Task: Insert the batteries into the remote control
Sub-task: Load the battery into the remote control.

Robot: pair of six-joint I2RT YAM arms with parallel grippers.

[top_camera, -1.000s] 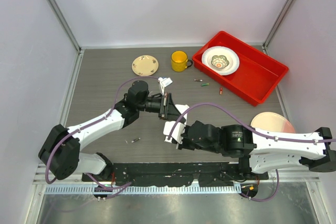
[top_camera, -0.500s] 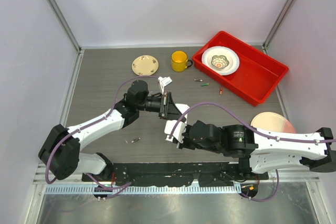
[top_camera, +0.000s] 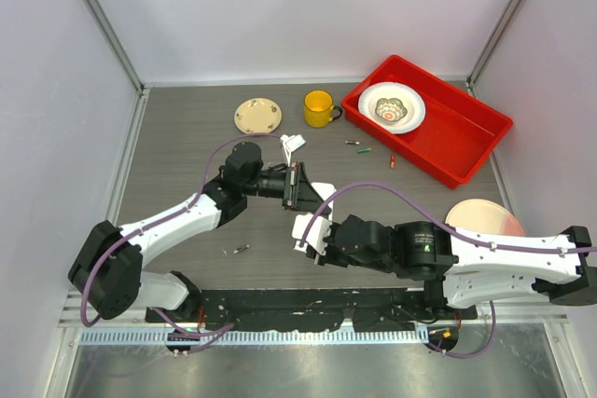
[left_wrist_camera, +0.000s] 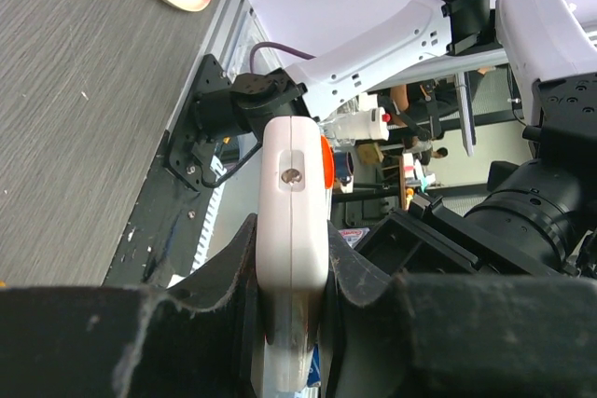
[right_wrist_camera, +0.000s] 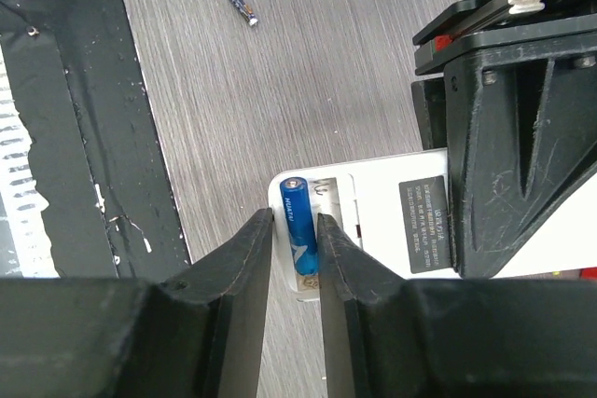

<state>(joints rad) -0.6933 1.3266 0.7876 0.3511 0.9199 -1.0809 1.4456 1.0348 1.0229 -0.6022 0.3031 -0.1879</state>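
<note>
Remote (left_wrist_camera: 292, 221) sits clamped in our left fingers (left_wrist_camera: 219, 272) over the table (right_wrist_camera: 326, 72). Our right fingers (right_wrist_camera: 244, 277) flank a blue battery (right_wrist_camera: 298, 226) lying in its open bay, can't tell if we're gripping it.

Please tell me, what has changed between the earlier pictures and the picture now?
Very little has changed. The left gripper, shut on the remote control, stayed where it was. The right gripper stays around the blue battery lying in the remote's compartment; whether it has let go cannot be told. The loose batteries, yellow mug and red tray did not move.
</note>
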